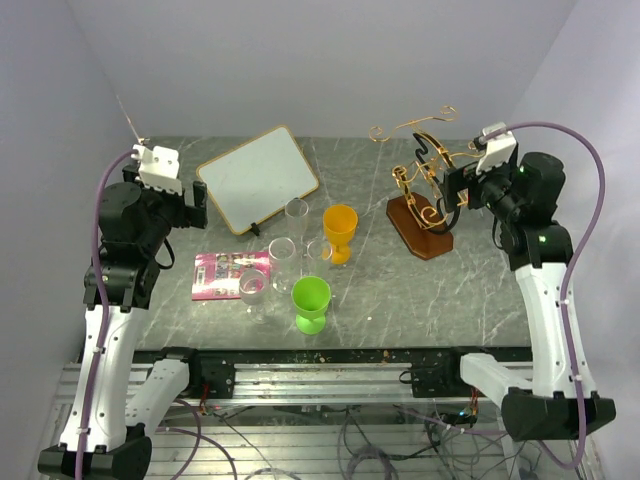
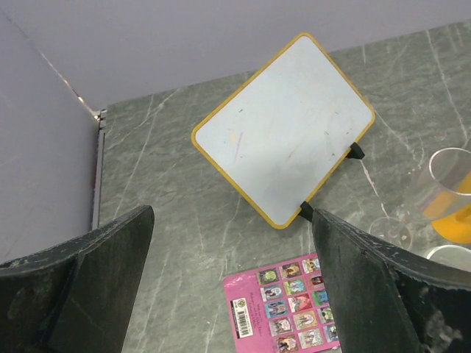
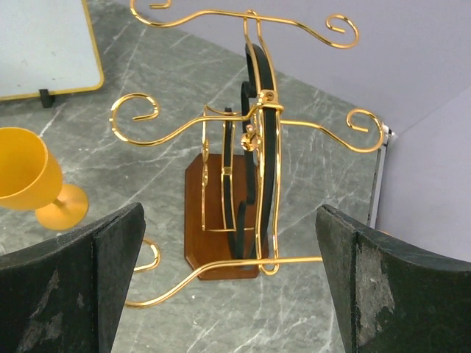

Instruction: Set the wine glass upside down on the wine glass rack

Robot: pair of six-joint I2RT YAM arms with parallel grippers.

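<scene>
Currently the clear stemmed wine glasses (image 1: 282, 252) stand upright on the grey bench (image 1: 400, 300), nearer the wide, empty left fingers (image 2: 96, 287); the wide, empty right fingers (image 3: 81, 287) face the curled gold-wire rack (image 3: 259, 147).

Gold rack (image 1: 420, 224) upright rt; clear wine glasses (image 1: 254, 286) upright ctr.

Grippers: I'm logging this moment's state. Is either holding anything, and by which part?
Nothing is held. The left gripper and the right gripper both stand open and empty.
</scene>
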